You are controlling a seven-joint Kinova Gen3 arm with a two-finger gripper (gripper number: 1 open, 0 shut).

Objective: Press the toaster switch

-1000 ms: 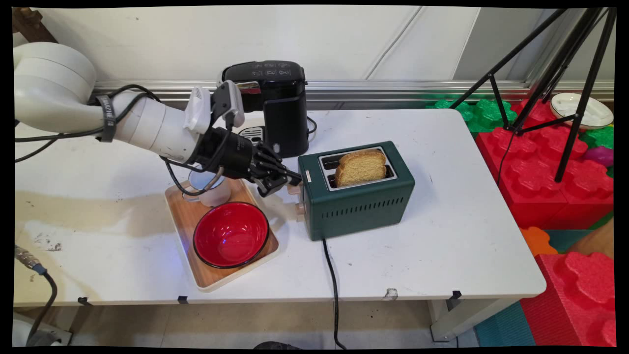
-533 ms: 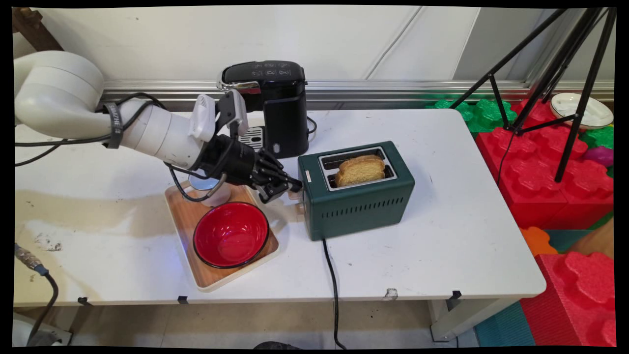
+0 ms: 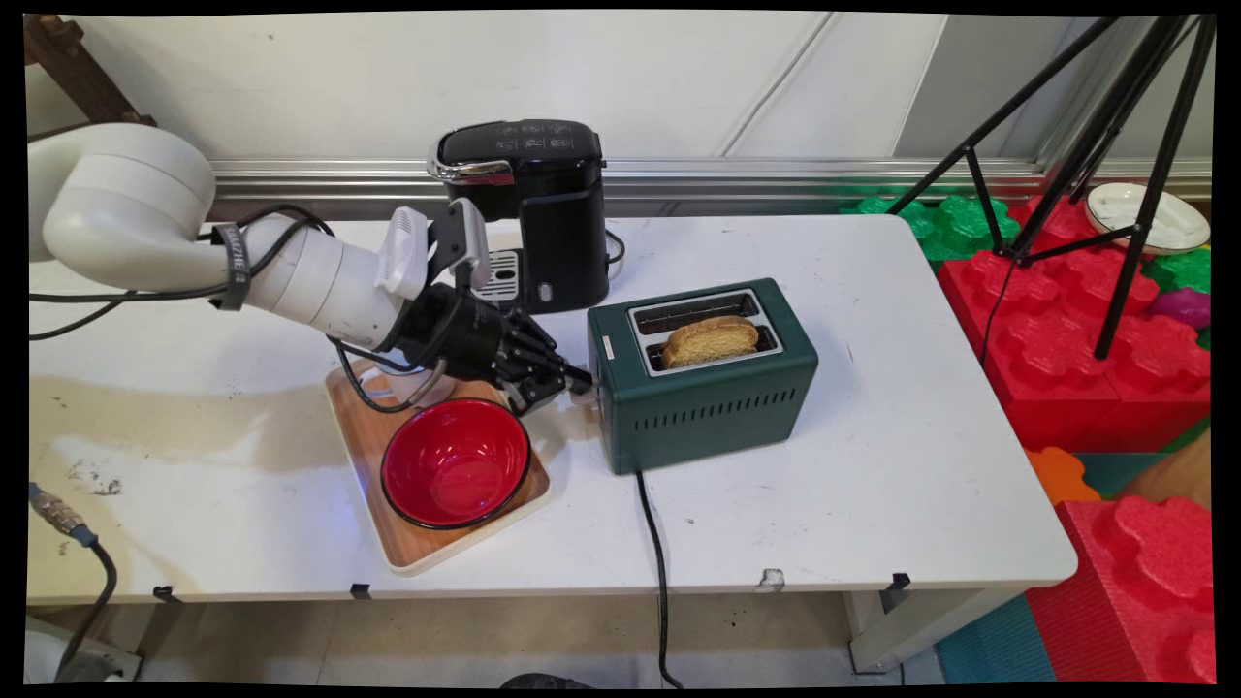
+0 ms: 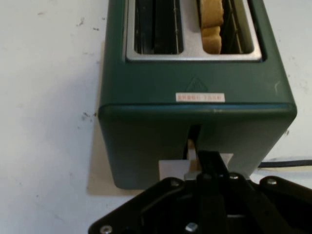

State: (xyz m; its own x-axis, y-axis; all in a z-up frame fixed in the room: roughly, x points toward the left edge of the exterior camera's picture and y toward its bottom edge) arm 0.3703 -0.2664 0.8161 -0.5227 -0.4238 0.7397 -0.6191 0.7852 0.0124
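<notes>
gripper (image 4: 209, 161) presses toaster (image 3: 708, 388) lever (image 4: 195, 158); red label (image 4: 200, 97) perhaps unreadable.

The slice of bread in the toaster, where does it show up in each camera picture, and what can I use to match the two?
Main view: the slice of bread sits right of centre, low in the toaster's near slot.
Hand view: the slice of bread is at the top edge, in the right-hand slot.
Shared landmark: the green toaster, with the gripper at its lever end.
</notes>
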